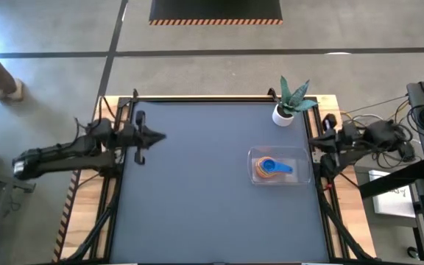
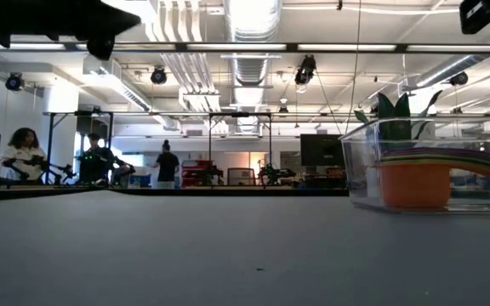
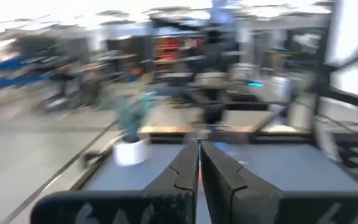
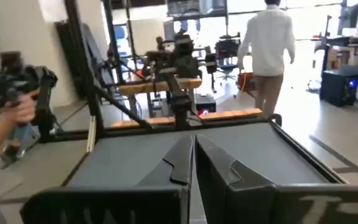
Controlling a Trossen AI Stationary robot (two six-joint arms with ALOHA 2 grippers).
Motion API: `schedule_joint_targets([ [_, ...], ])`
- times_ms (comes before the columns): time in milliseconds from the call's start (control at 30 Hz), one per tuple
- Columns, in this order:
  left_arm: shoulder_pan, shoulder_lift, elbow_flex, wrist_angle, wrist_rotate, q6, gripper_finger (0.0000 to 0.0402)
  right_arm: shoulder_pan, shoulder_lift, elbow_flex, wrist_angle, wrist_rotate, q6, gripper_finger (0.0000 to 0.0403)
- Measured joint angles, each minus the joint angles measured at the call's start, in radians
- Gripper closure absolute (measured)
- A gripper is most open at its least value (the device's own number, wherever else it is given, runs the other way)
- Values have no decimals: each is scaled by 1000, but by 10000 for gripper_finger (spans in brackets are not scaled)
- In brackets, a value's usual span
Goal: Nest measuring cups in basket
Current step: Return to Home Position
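Right of centre in the high view, the small clear plastic rectangular basket (image 1: 258, 156) with rounded corners sits on the dark grey table (image 1: 197, 199), close to the table's right edge. It holds the nested stack of small round plastic measuring cups (image 1: 272, 171). A blue cup (image 1: 269, 166) lies uppermost with its flat handle pointing toward the right of the frame, and orange and yellow rims show around it. In the low view the basket fills the right side of the frame, and through its clear wall an orange cup (image 2: 413, 187) forms the bottom of the stack, with thin coloured layers fanning out above it. Just above the basket in the high view, apart from it and near the table's upper right corner, stands a small white plant pot (image 1: 283, 115) with a spiky green plant. The right end effector (image 1: 313, 140) hangs at the table's right edge, up and to the right of the basket and not touching it. The right wrist view shows its two dark fingers (image 4: 182, 162) pressed together with nothing between them. The left end effector (image 1: 160, 136) is over the upper left part of the table, well apart from the basket. Its fingers (image 3: 185, 171) are likewise closed and empty in the blurred left wrist view. Beyond the table, a person (image 4: 269, 43) in a white shirt stands in the upper right of the right wrist view, and a hand (image 4: 8, 118) grips a dark device at that frame's left edge.
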Motion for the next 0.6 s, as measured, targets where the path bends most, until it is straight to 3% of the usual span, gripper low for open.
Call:
schedule_joint_targets([
  [67, 105, -11, 1, -18, 21, -39, 402, 0, -61, -2, 16, -37, -30, 394],
  [200, 319, -2, 15, 31, 303, -125, 402, -1, -70, 26, -61, -108, -70, 394],
  [300, 453, 26, 14, 52, 423, -163, 402, 0, -49, 43, -35, -157, -112, 394],
  [433, 593, 85, -8, 137, 545, -183, 402, -1, -59, -3, -48, -166, -153, 394],
  [533, 679, 142, -29, 239, 688, -211, 402, -1, -66, -39, 11, -179, -120, 394],
  [600, 724, 175, -48, 312, 721, -252, 402, -1, -66, -79, 103, -168, -77, 394],
])
